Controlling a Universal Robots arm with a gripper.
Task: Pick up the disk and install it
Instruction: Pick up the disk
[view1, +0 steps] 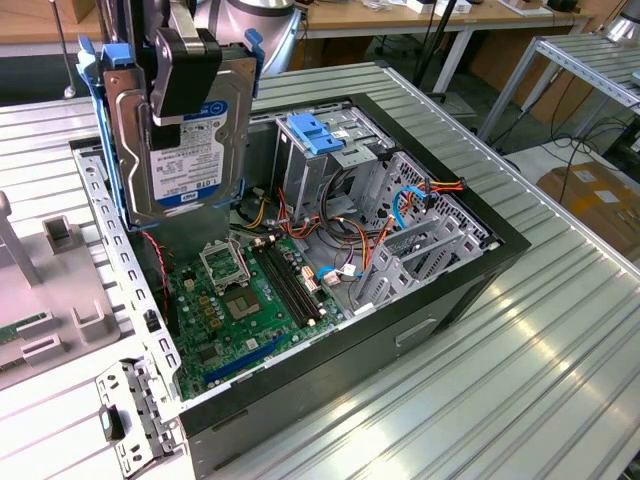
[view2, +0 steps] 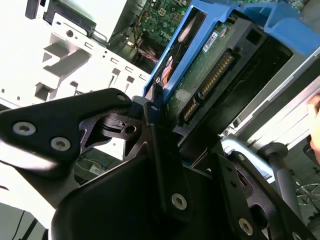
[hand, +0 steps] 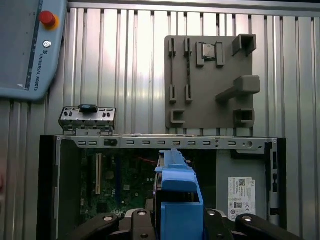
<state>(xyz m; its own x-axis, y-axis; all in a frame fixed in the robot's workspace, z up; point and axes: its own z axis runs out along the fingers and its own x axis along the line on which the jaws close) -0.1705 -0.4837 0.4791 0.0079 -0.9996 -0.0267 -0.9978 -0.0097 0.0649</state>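
Your gripper (view1: 183, 100) is clamped on the disk (view1: 190, 165) and holds it upright over the open computer case (view1: 440, 312).

Nearest you in the exterior view, a small metal bracket (view1: 128, 425) sits just beside the case's front corner on the ribbed table (view1: 560, 380). Past it, the green motherboard (view1: 235, 300) lies bare on the case floor. Farther in stands the metal drive cage (view1: 350, 175) with a light-blue latch (view1: 315, 132) on top, to the exterior view's right of the disk and apart from it. The disk hangs at the exterior view's left side of the case. Its label faces the camera, blue rails run along its edges, and one black finger presses the labelled face. In the second wrist view you see its green circuit side and connector. A grey fixture plate (view1: 50, 290) lies outside the case's left wall.
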